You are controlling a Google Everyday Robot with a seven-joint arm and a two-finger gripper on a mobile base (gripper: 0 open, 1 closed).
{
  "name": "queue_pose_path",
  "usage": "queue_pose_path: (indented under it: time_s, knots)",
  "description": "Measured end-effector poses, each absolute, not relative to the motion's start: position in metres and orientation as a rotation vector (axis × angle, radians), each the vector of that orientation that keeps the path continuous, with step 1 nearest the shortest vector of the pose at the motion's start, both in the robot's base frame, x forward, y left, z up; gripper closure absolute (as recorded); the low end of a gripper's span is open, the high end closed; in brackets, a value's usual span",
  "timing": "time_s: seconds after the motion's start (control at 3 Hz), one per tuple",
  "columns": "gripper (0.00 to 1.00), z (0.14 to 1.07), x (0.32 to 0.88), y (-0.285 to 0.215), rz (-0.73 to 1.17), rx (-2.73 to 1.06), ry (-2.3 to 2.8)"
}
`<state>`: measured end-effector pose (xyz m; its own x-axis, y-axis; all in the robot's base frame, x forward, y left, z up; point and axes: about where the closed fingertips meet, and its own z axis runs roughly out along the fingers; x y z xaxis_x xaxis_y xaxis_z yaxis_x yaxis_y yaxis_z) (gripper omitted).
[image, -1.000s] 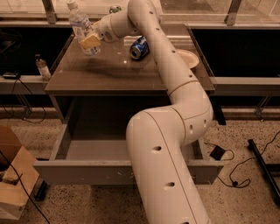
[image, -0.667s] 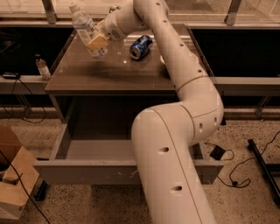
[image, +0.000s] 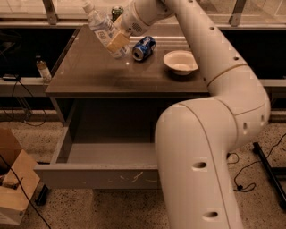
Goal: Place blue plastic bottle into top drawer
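Observation:
The blue plastic bottle (image: 101, 25) is clear with a white cap and a pale label. My gripper (image: 117, 41) is shut on its lower body and holds it tilted, cap up and to the left, above the back left of the grey table (image: 89, 76). The top drawer (image: 103, 174) stands pulled out below the table's front edge. Its inside shows empty on the left; my arm hides its right part. White scratch marks show on its front panel.
A blue soda can (image: 143, 48) lies on its side on the table beside a white bowl (image: 180, 61). A dark can (image: 117, 10) stands at the back. A small brown-liquid bottle (image: 43, 69) stands on a ledge at left. A cardboard box (image: 13, 190) sits on the floor at bottom left.
The gripper has moved right and toward the table's front with the bottle, which is now more tilted. The arm's large links shifted right, uncovering the white bowl.

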<state>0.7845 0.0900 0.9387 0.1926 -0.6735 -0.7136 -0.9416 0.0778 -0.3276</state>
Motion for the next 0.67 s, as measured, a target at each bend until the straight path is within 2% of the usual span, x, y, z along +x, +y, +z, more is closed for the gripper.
queue_pose_path:
  time_s: [0.67]
  knots:
    - [1.0,0.944,0.719,0.026,0.272,-1.76,1.679]
